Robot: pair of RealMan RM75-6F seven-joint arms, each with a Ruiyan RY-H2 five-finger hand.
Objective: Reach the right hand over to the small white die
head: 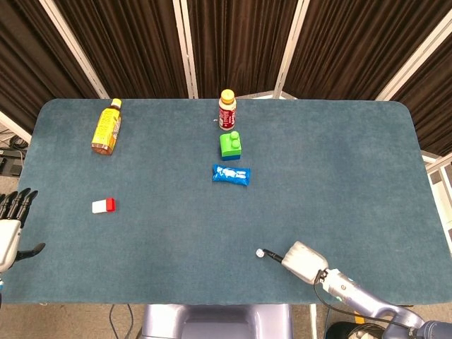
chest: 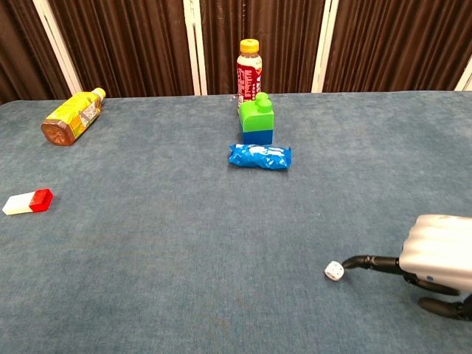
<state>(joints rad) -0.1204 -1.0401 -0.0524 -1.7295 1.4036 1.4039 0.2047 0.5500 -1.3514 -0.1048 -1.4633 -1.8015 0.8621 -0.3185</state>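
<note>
The small white die (head: 260,252) lies on the blue table near the front edge; in the chest view the die (chest: 334,271) sits tilted on the cloth. My right hand (head: 304,260) rests just right of it, holding nothing. In the chest view the right hand (chest: 435,258) stretches a dark finger (chest: 369,262) leftward, its tip right beside the die, and I cannot tell whether they touch. The thumb hangs lower, apart from that finger. My left hand (head: 8,226) stays off the table's left edge with fingers spread, empty.
A blue packet (head: 231,174), a green-and-blue block (head: 230,145) and a red-labelled bottle (head: 227,109) line up at centre back. A yellow bottle (head: 106,127) lies at the back left, and a red-and-white piece (head: 103,205) on the left.
</note>
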